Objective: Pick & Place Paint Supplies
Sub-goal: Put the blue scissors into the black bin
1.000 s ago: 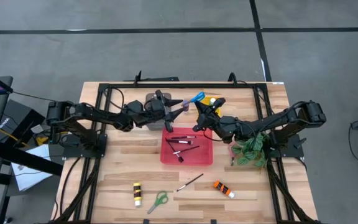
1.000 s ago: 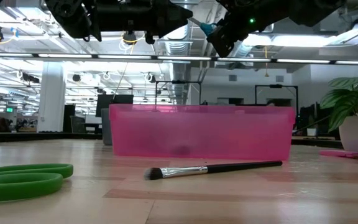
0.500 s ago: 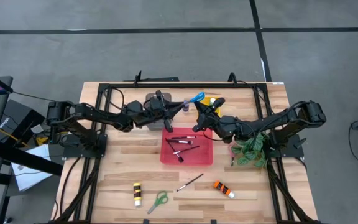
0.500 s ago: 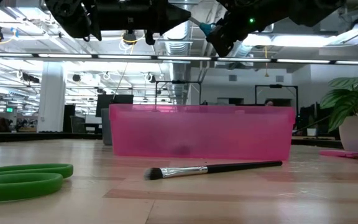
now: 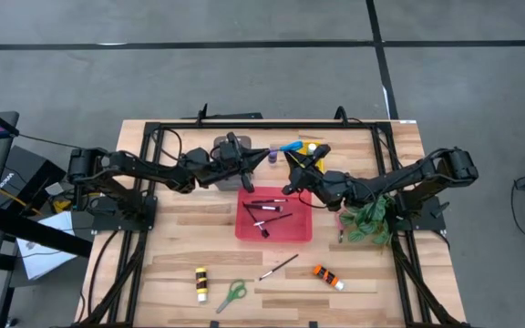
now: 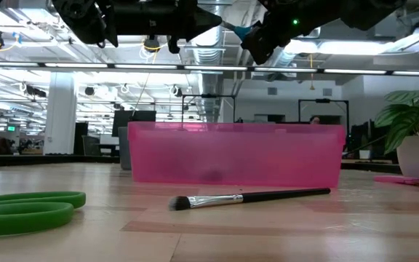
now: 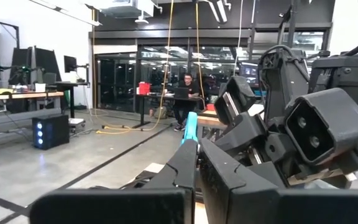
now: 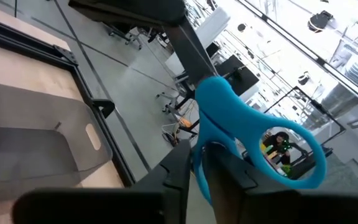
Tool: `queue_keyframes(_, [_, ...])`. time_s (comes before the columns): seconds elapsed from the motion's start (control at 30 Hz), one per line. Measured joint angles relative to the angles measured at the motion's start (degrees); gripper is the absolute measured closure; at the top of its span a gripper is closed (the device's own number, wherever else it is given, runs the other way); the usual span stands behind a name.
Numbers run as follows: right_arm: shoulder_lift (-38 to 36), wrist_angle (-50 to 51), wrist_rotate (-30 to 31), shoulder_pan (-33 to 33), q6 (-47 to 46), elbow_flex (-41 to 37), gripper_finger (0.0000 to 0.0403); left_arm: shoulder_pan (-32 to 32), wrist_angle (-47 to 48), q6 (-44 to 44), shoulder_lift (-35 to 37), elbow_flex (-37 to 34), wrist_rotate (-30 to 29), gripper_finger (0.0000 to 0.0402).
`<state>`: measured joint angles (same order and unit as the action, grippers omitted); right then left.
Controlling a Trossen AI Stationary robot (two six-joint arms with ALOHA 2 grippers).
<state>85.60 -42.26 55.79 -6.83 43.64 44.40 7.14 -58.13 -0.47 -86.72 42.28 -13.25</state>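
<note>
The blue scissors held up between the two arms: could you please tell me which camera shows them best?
The right wrist view: the blue scissors fill the frame, one handle loop plain above that arm's fingers. The high view shows them small between both arms, above the table's far edge. The left wrist view shows a blue sliver; the low view only a teal bit.
</note>
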Motion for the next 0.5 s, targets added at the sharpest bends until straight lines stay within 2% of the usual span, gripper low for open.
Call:
queue_keyframes(0.27, [0.0,-0.02,0.0,-1.1,-0.18,0.0,0.0323,0.0,0.09,0.81,0.0,0.0,-2.43,0.0401])
queue_keyframes(0.43, [-0.04,-0.3,-1.61,-1.72,-0.16,0.09,0.0317,0.36,0.44,1.69,-0.22,-0.09,-7.01,0.0401])
queue_keyframes(0.5, [-0.02,-0.29,-1.26,-1.97,-0.13,0.09,0.0317,0.83,-0.22,1.71,-0.17,-0.09,-7.13,0.0401])
